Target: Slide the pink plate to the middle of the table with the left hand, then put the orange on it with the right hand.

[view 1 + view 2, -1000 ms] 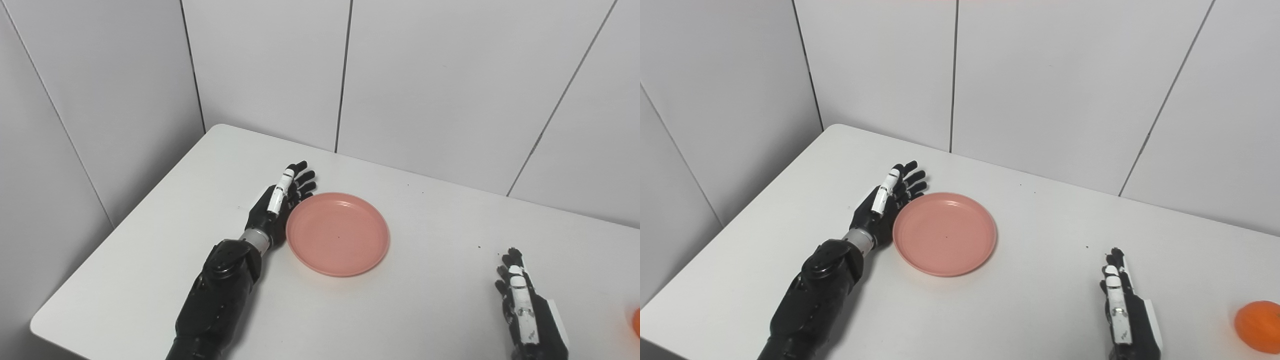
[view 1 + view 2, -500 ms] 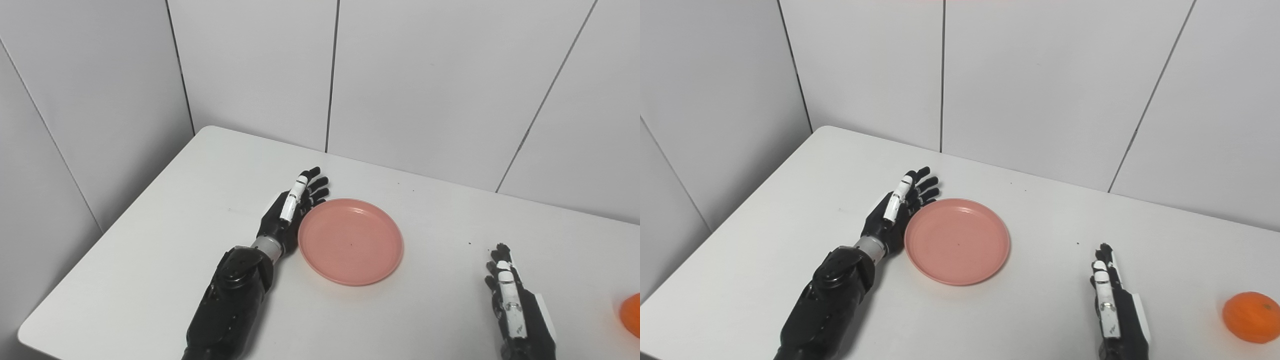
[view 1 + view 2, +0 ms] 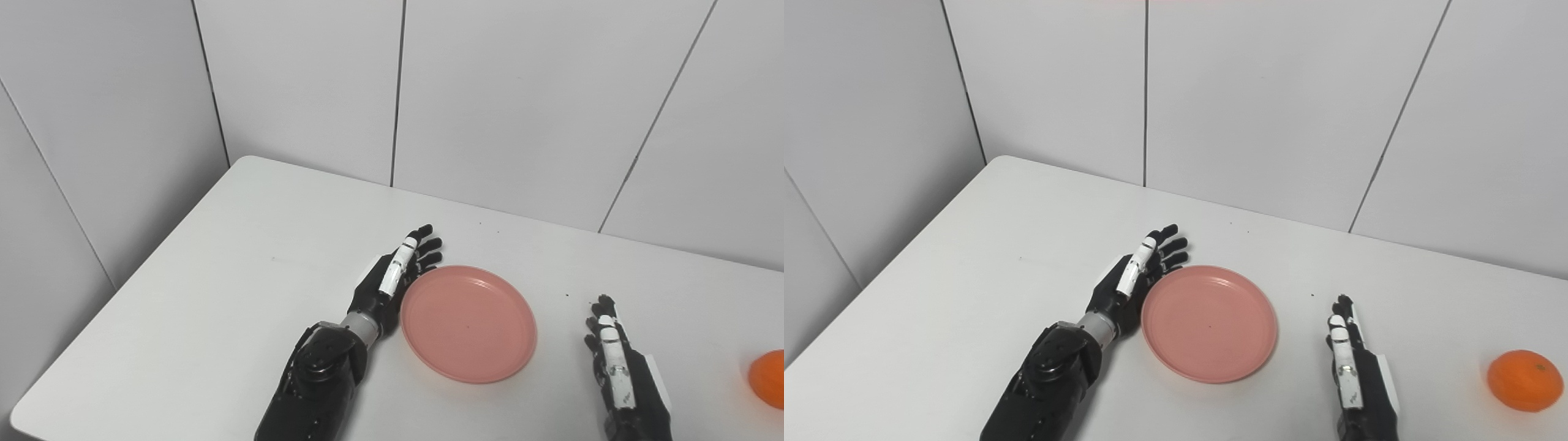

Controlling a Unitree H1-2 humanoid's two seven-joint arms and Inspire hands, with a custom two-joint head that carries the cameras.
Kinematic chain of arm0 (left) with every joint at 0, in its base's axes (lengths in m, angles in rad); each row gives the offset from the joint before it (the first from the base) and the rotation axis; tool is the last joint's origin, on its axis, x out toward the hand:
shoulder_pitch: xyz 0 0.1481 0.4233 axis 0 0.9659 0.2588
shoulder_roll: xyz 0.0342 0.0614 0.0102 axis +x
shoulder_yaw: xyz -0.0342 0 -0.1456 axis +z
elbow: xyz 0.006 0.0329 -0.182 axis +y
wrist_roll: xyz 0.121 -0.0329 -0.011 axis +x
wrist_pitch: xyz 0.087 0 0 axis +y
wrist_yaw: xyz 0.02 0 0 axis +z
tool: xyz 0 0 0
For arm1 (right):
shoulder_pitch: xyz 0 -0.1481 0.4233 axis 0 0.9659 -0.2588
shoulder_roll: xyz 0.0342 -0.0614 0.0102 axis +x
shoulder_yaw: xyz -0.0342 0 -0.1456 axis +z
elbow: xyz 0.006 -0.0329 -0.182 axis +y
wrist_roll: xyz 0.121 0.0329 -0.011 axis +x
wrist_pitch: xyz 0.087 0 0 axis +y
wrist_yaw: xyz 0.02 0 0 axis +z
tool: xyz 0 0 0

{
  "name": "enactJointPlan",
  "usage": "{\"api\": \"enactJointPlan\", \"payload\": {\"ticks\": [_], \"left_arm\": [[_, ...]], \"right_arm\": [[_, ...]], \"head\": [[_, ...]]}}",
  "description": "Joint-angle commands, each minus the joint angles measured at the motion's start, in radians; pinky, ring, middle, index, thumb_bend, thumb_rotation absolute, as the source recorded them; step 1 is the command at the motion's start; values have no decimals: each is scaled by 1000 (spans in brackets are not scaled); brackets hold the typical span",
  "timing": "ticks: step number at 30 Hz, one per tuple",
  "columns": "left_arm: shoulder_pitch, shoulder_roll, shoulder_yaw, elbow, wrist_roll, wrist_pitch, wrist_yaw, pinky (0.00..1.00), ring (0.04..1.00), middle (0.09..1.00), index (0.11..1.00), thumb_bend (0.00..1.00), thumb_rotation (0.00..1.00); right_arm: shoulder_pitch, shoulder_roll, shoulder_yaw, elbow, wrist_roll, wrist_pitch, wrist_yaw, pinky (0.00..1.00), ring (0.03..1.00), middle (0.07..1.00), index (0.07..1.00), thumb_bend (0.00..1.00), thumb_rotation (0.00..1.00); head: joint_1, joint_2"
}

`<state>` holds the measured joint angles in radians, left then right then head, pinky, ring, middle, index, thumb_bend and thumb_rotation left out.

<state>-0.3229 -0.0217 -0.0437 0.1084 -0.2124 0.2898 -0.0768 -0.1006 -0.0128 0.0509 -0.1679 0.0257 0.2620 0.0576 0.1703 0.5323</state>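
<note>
Pink plate [image 3: 1209, 323] flat mid-bench | my left hand [image 3: 1136, 278] unclenched, edge-on against its left rim | push low, steady | orange [image 3: 1524, 380] far right | right hand [image 3: 1350, 364] unclenched, empty, idle.

white table [image 3: 968, 257], pink plate [image 3: 1209, 323], orange [image 3: 1524, 380]

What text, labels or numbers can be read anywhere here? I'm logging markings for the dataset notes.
None can be read.
pink plate: plain, no print.
orange: no sticker in view.
left hand and right hand: white panels, no lettering visible.
table and wall panels: blank.
</note>
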Motion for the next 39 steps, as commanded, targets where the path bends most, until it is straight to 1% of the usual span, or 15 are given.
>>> {"api": "enactJointPlan", "payload": {"ticks": [1,10,16,24,25,28,31,32,33,34,35,36,37,38,39], "left_arm": [[8,-22,-17,-19,13,8,-3,923,935,936,919,390,1000],[27,-32,-8,-8,24,-25,-15,949,957,960,946,375,1000],[39,-29,-1,-12,22,-44,-25,961,964,966,956,373,1000],[43,-34,17,-22,40,-58,2,959,964,969,960,383,1000],[43,-33,18,-23,43,-60,5,958,963,968,961,383,1000],[43,-32,24,-25,59,-79,19,947,959,963,961,375,1000],[43,-26,29,-22,65,-91,21,952,963,966,961,376,1000],[42,-21,30,-16,65,-98,16,954,963,967,962,377,1000],[41,-17,31,-12,65,-104,12,960,964,967,959,379,1000],[42,-12,33,-11,64,-106,9,962,965,967,958,380,1000],[43,-9,35,-11,63,-107,7,956,958,962,955,380,1000],[46,-4,37,-17,59,-102,3,950,955,959,953,378,1000],[48,0,39,-20,57,-98,0,949,955,958,953,378,1000],[52,6,41,-23,49,-99,-10,947,954,958,953,377,1000],[55,10,43,-25,43,-101,-17,951,958,962,957,377,1000]], "right_arm": [[-18,7,2,-43,2,8,-1,1000,1000,1000,1000,206,1000],[-23,11,7,-48,-15,15,-7,1000,994,1000,1000,208,1000],[-24,16,9,-52,-22,17,-10,1000,992,1000,1000,192,1000],[-42,33,-4,-55,-36,36,-36,1000,981,993,998,222,1000],[-46,30,-3,-53,-43,30,-38,1000,980,992,999,226,1000],[-59,25,4,-55,-77,24,-51,1000,972,987,995,232,1000],[-69,30,8,-72,-108,39,-64,1000,959,976,983,228,1000],[-73,33,7,-76,-113,38,-67,1000,957,975,981,228,1000],[-76,36,6,-79,-116,36,-69,1000,961,980,984,227,1000],[-79,34,6,-88,-124,40,-70,1000,963,982,985,227,1000],[-82,32,6,-95,-131,43,-71,979,962,986,989,240,1000],[-85,27,9,-110,-149,55,-74,969,960,984,985,262,1000],[-88,23,11,-119,-162,64,-76,969,960,984,984,266,1000],[-93,16,14,-134,-177,83,-73,967,959,983,982,273,1000],[-96,11,15,-145,-188,97,-70,972,963,983,980,321,1000]], "head": [[-5,4],[-28,18],[-63,32],[-165,67],[-170,68],[-225,79],[-252,82],[-283,84],[-283,84],[-320,85],[-320,85],[-361,84],[-368,83],[-400,79],[-400,79]]}}
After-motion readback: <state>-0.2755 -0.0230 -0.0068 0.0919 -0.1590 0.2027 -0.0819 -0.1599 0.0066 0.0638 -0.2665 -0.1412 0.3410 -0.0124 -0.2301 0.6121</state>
